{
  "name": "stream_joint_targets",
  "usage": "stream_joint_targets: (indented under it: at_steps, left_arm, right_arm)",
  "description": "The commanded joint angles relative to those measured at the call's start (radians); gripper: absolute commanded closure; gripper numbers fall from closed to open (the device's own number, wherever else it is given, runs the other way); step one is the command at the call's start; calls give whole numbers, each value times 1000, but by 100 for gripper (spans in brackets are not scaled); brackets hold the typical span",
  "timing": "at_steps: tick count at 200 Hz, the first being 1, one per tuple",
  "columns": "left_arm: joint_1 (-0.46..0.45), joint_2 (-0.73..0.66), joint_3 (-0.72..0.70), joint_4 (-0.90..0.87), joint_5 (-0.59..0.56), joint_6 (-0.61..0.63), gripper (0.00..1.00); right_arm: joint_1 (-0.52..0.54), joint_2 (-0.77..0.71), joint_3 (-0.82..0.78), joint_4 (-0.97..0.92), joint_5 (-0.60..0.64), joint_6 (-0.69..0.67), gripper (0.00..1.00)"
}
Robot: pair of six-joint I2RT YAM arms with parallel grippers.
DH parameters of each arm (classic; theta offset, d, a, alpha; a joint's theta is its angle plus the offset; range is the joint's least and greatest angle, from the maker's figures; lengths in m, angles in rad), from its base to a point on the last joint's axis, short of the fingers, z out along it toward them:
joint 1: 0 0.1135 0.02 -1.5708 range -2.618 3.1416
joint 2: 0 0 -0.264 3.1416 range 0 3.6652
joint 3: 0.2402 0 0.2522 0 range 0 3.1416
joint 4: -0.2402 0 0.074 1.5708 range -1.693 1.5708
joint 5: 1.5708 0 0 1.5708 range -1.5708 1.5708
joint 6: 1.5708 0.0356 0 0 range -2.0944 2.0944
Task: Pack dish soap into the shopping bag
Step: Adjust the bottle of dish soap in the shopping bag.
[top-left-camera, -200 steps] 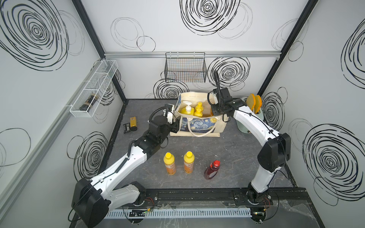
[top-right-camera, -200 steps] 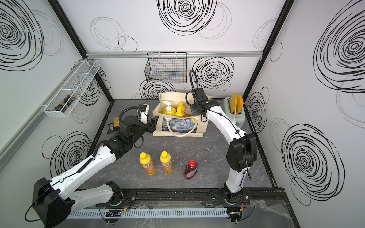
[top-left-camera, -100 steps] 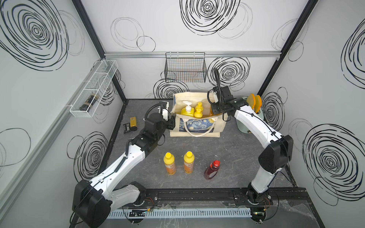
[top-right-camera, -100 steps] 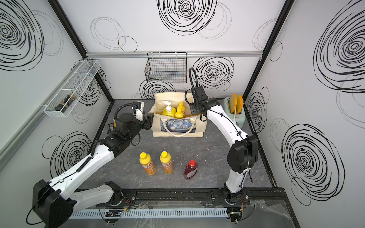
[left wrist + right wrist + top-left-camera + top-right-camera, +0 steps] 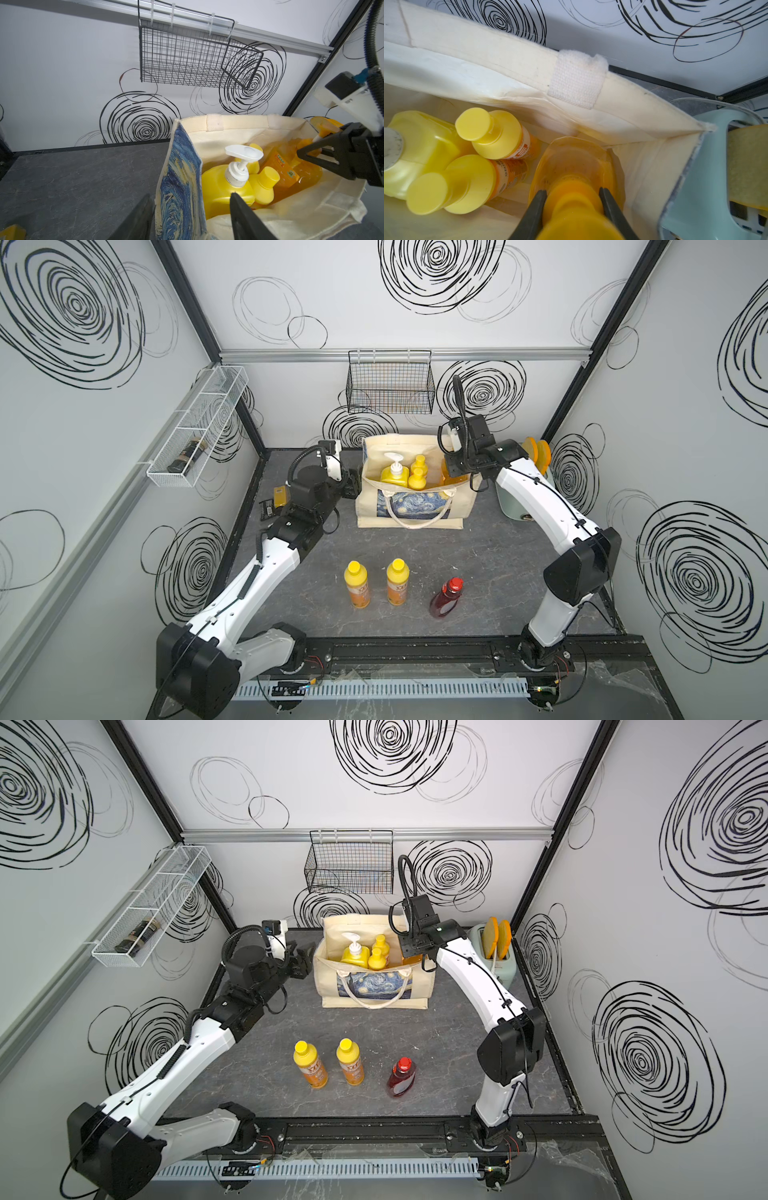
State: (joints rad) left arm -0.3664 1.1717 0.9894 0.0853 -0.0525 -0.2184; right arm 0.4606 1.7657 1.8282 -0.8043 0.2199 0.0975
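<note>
Amber pump bottle [image 5: 572, 164] stands in the right end of the shopping bag [image 5: 370, 510], near the bench's back edge. The right gripper [image 5: 573, 192] pinches its neck from above. The left gripper [image 5: 190, 196] is spread wide at the bag's left end wall, gripping nothing.

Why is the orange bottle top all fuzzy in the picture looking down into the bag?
In the right wrist view the amber pump bottle, pinched by the right tool, is too near the lens to focus, while the yellow caps look sharp; in both top views the wide lens makes the black posts lean outward.
</note>
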Motion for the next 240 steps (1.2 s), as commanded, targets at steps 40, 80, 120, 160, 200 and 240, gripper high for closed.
stream_joint_targets:
  at_steps: [40,80,120,160,200,240]
  left_arm:
    - [-41,32,16,39,-13,13,38]
    - [-40,21,-5,44,-18,11,38]
    - [-41,10,-1,50,-21,8,38]
    - [-39,-4,-9,48,-31,11,38]
    - [-34,-10,-14,50,-30,10,39]
    - [-33,-9,-21,50,-28,7,38]
  right_arm:
    - [-22,-3,-58,133,5,30,94]
    - [-22,18,-111,169,-22,36,92]
    - [-23,22,-101,182,-62,40,91]
    - [-23,23,-60,178,-105,49,93]
    - [-32,27,-135,193,-77,54,88]
    - [-39,35,-126,166,-65,53,61]
